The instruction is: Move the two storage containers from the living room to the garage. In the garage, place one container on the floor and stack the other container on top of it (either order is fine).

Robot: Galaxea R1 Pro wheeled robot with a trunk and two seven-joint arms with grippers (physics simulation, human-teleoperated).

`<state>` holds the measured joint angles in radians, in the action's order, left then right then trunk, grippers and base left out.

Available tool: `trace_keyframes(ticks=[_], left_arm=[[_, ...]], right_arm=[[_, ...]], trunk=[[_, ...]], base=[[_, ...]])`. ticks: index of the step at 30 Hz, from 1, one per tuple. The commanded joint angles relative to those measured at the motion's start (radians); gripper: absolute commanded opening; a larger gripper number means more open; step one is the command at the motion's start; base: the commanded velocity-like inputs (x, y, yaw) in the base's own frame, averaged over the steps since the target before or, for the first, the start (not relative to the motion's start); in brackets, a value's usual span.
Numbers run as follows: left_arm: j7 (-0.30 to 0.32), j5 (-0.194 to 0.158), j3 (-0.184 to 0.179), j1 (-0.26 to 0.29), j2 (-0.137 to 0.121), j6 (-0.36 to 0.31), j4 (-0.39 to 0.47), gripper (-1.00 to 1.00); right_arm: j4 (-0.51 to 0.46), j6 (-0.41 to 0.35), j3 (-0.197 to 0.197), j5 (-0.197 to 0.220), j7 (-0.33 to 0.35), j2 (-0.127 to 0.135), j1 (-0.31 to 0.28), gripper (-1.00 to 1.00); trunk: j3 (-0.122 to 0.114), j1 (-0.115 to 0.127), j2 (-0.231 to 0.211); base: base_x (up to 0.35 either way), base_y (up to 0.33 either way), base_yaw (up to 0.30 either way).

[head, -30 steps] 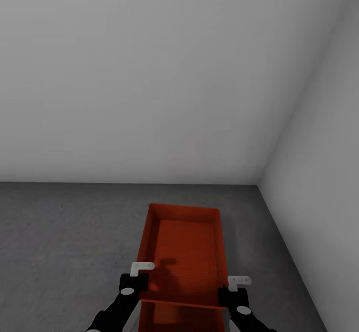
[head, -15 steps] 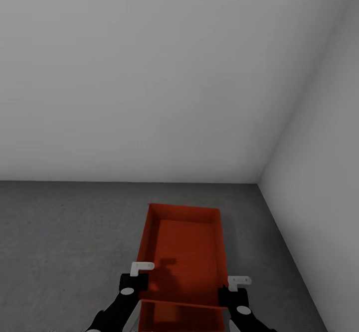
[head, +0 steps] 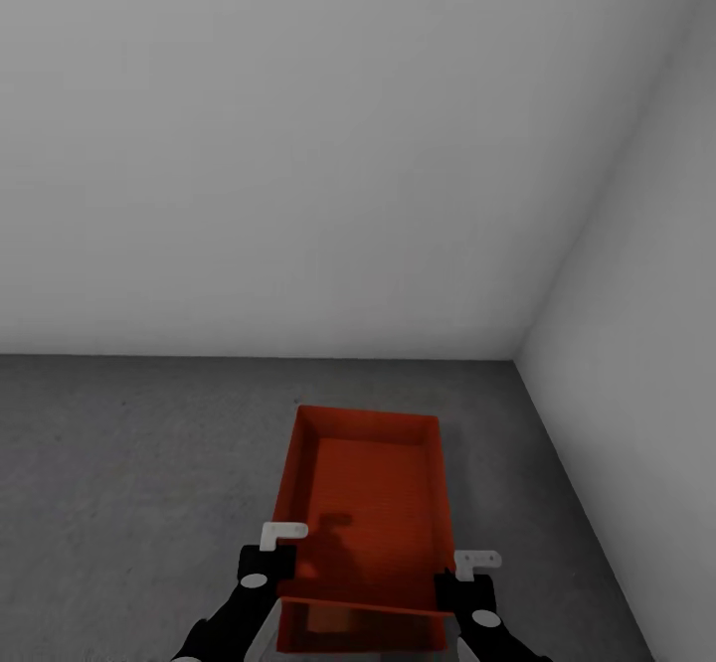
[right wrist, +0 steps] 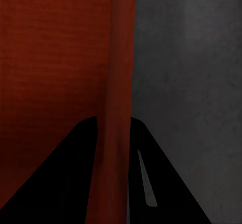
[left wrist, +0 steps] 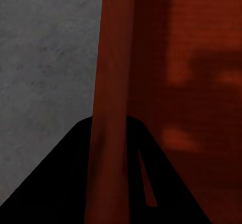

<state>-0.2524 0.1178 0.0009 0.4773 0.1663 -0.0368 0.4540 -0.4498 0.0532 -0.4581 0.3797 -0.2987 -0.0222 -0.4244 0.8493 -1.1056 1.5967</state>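
One orange-red storage container (head: 373,483) hangs lengthwise ahead of me, over the dark grey floor (head: 129,463) of the garage. My left gripper (head: 273,568) is shut on its left long wall near the near end. My right gripper (head: 459,582) is shut on the right long wall. In the left wrist view the thin wall (left wrist: 113,82) runs between the dark fingers of the left gripper (left wrist: 108,128). In the right wrist view the other wall (right wrist: 121,57) sits in the right gripper (right wrist: 113,125). More orange-red surface (head: 363,627) shows below the near rim. I cannot tell whether it belongs to a second container.
A plain white back wall (head: 298,145) and a white right wall (head: 636,344) meet in a corner just beyond the container's far right. Rough grey floor spreads to the left (left wrist: 45,57) and shows beside the right wall of the container (right wrist: 191,82).
The line where wall meets floor has risen slightly in the picture, so the camera has shifted. The red patch below the near rim has shrunk upward. Both grippers keep their hold.
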Motion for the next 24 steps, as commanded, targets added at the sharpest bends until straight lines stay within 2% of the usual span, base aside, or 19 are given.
trace_keyframes(ticks=[1, 24], left_arm=[[-0.007, -0.029, 0.010, 0.001, -0.001, -0.005, 0.002, -1.00], [-0.007, -0.028, 0.010, 0.001, -0.001, -0.005, 0.002, -1.00]], right_arm=[[-0.001, 0.006, -0.002, 0.004, -0.007, 0.036, -0.001, -1.00], [-0.001, 0.006, -0.002, 0.004, -0.007, 0.036, -0.001, -1.00]], trunk=[[0.002, 0.000, 0.000], [0.032, 0.000, 0.000]], base=[[0.000, 0.000, 0.000], [0.000, 0.000, 0.000]])
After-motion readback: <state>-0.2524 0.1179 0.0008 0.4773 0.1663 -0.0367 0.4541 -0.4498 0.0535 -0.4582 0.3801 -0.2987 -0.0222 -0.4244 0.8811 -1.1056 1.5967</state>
